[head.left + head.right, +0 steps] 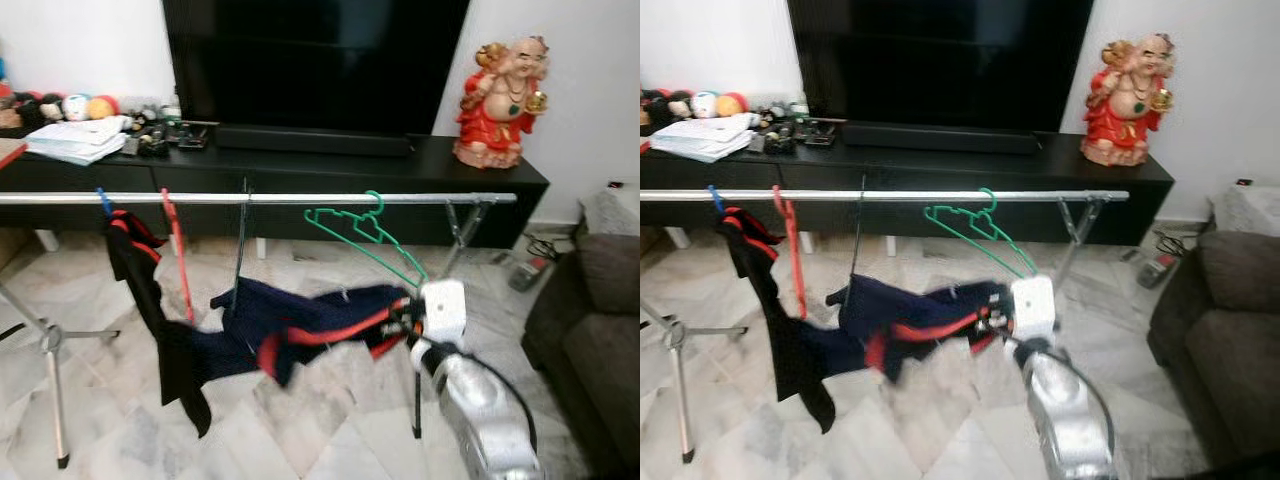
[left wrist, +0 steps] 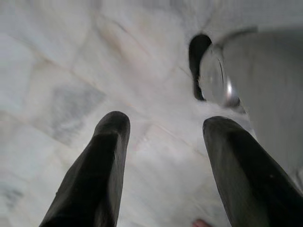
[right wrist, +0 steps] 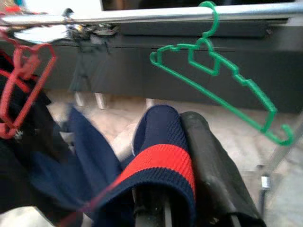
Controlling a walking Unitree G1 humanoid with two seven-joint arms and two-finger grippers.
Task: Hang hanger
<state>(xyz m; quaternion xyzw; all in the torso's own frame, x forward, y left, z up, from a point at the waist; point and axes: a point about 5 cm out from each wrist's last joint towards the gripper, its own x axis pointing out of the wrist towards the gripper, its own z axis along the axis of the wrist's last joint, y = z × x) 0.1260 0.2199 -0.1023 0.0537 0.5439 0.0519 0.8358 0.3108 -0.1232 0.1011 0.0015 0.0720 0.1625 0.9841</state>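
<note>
Gripping a navy-and-red garment [image 1: 300, 330], the right gripper [image 1: 408, 322] sits below the rail [image 1: 260, 199], where the green hanger [image 1: 365, 235] hooks near the end, seemingly tilted. Left gripper [image 2: 163, 142] gapes wide over floor [image 2: 71, 71].

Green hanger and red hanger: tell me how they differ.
The green hanger is bare; the red hanger has dark cloth beside it, though whether it carries any is unclear. The green hanger swings out tilted toward the right gripper, while the red hanger hangs almost straight down. Both are thin, coloured hangers hooked over the rail.
</note>
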